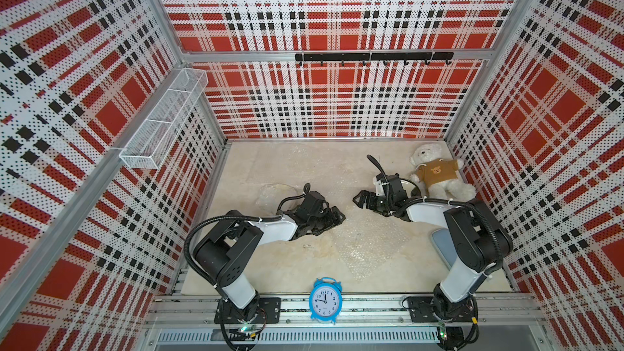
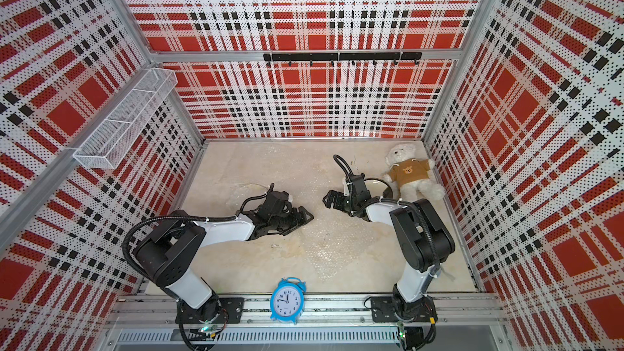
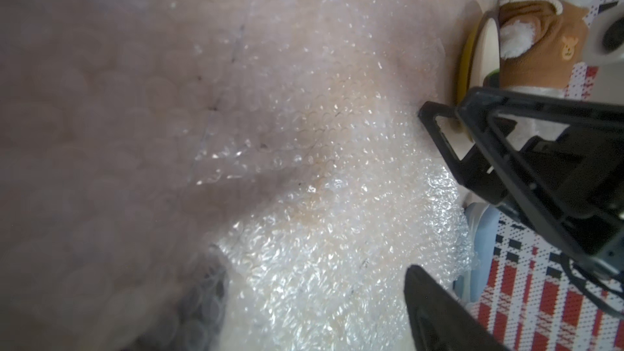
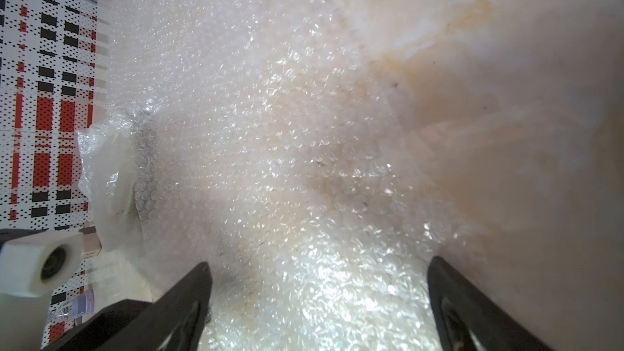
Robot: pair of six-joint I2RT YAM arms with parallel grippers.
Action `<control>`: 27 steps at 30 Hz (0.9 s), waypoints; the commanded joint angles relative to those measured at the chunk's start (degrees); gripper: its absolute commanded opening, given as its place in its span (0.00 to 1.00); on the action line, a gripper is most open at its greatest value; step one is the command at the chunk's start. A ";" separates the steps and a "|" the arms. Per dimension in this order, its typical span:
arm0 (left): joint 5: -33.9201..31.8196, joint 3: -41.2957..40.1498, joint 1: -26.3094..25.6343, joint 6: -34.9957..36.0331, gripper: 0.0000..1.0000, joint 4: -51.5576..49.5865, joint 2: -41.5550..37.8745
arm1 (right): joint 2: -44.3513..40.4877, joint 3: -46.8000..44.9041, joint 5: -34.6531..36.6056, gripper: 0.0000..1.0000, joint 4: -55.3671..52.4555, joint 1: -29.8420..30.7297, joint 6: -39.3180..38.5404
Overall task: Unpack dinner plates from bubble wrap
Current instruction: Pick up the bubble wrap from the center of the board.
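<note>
Item 1, dinner plates [image 1: 411,186]: two seen, cream plate [image 3: 488,48] on yellow plate [image 3: 467,59], far right of table [image 1: 290,268], against teddy bear [image 1: 435,172], partly hidden behind right arm in both top views. Both bare. Third not confirmed; poss. inside crumpled bundle [image 1: 271,197], left-centre, just beyond left arm. Est. handling: rigid, glazed, slippery, liable to chip if dropped; take by rim, jaws across edge, carry low. Item 2, bubble wrap: flat sheet [image 1: 371,251] centre-near, betw. the arms; far sheet [image 1: 287,160], faint, far-centre. Est.: v. light, limp, crinkly, likely to drag along rather than lift clean; pinch at free corner or raised fold, peel sideways. For bundle: pin one side, pull loose flap w/ other tool. Tools: right gripper [image 4: 317,265] spread wide, empty, low over flat sheet. Left gripper [image 1: 332,219] facing it; one finger only clear in wrist view, blurred wrap close over lens, but open, not holding anything.
</note>
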 commanded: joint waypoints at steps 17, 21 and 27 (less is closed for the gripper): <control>0.06 3.51 4.24 1.64 0.00 3.08 -7.19 | -11.05 3.36 6.47 1.00 -11.11 0.05 -1.90; 4.55 13.31 6.69 8.04 0.00 -3.26 -6.34 | -16.75 6.03 6.52 1.00 -15.83 -2.33 -3.52; 7.93 26.19 10.29 13.95 0.00 -10.78 -2.27 | -22.69 5.13 3.64 1.00 -17.19 -8.19 -3.50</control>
